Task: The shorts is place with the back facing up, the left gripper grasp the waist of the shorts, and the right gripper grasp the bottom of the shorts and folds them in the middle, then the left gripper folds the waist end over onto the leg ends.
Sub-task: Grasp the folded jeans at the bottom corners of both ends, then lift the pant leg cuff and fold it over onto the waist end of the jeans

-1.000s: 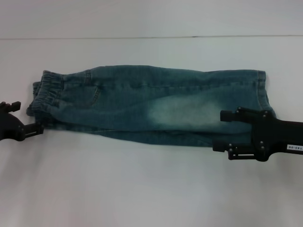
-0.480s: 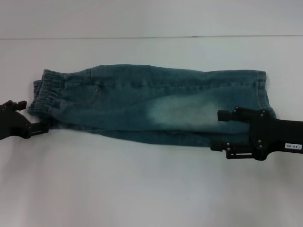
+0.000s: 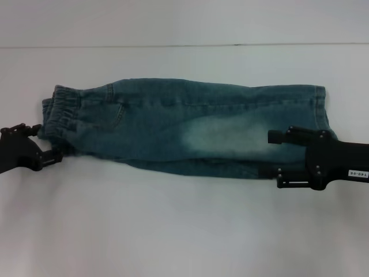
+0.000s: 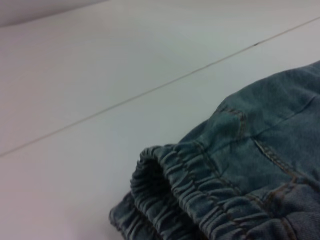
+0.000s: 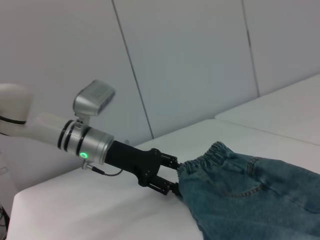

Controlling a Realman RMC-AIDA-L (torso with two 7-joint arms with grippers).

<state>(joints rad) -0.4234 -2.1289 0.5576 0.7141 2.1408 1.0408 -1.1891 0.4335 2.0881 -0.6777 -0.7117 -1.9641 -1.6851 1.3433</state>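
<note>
Denim shorts folded lengthwise on white surface; left gripper at 9 o'clock, fingers spread around waistband; right gripper at 3 o'clock, fingers spread over leg hems.

The shorts fill the region toward 4 o'clock, blue denim with orange stitching. Their gathered elastic waist bunches near 6 o'clock, its opening facing 9 o'clock. The white table covers the rest, a thin seam line crossing it.
</note>
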